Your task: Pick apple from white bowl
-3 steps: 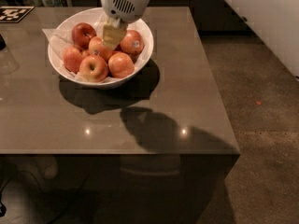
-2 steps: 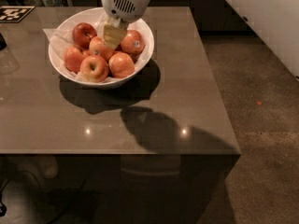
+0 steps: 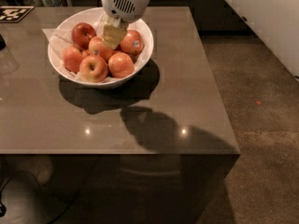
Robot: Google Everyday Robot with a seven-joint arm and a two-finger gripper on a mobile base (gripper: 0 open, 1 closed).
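Gripper: here it is, the gripper (image 3: 113,37), hanging over the back half of the white bowl (image 3: 140,66); its round white housing is up at the top edge of the view and its yellowish tip points down among the fruit
Grip: clenched or released, cannot tell from this angle
Apple: the apple (image 3: 97,49), orange-red with pale streaks, sits in the middle of the pile, just beside the gripper's tip on the view's left; whether they touch, cannot tell
Back of the pile: a dark red apple (image 3: 83,33) is behind it on the left, and a sticker apple (image 3: 133,42) is on the right of the gripper, its small label facing up
Front of the pile: three more orange-red apples sit along the near rim, one left (image 3: 72,59), one front (image 3: 93,68) and one front right (image 3: 120,64), all packed close together
Lining: crumpled white paper (image 3: 52,37) pokes out over the bowl's left rim
Table: a glossy grey-brown table (image 3: 187,78) carries the bowl toward its far left part
Shadows: a dark shadow (image 3: 154,129) lies on the tabletop in front of the bowl
Corner: a black-and-white patterned tag (image 3: 11,13) lies flat at the table's far left
Floor: dark speckled floor (image 3: 261,101) lies off to the right
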